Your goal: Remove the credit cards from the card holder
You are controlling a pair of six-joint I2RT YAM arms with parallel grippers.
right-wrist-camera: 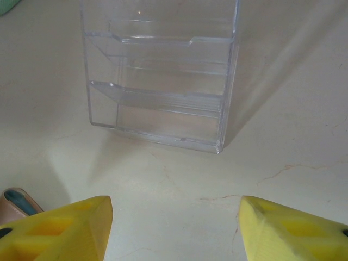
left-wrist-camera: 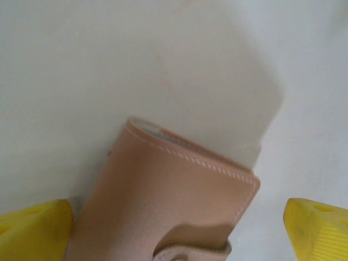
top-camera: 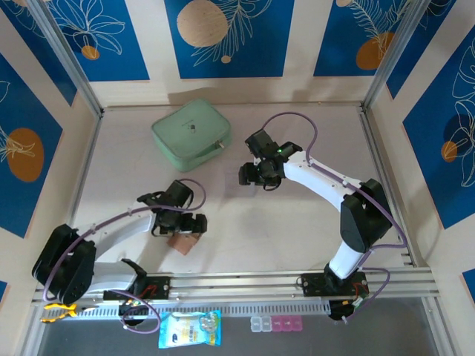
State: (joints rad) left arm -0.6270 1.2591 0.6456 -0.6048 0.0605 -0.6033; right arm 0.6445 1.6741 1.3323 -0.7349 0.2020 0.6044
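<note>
One card holder (left-wrist-camera: 179, 206), closed, lying diagonally

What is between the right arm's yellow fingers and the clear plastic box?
Just bare pale table, in the right wrist view, from the fingers to the clear plastic box.

A mint-green zip case (top-camera: 191, 134) lies flat toward the back of the pale desk (top-camera: 297, 222). A clear plastic box (right-wrist-camera: 163, 76) with stepped tiers inside stands upright on the same surface. Along the near edge, past the metal rail (top-camera: 245, 282), sit a blue-and-white packet (top-camera: 190, 329) and, just beside it, a strip of small clear and pink compartments (top-camera: 276, 324). Blue leaf-printed panels (top-camera: 223, 33) cover the walls.
</note>
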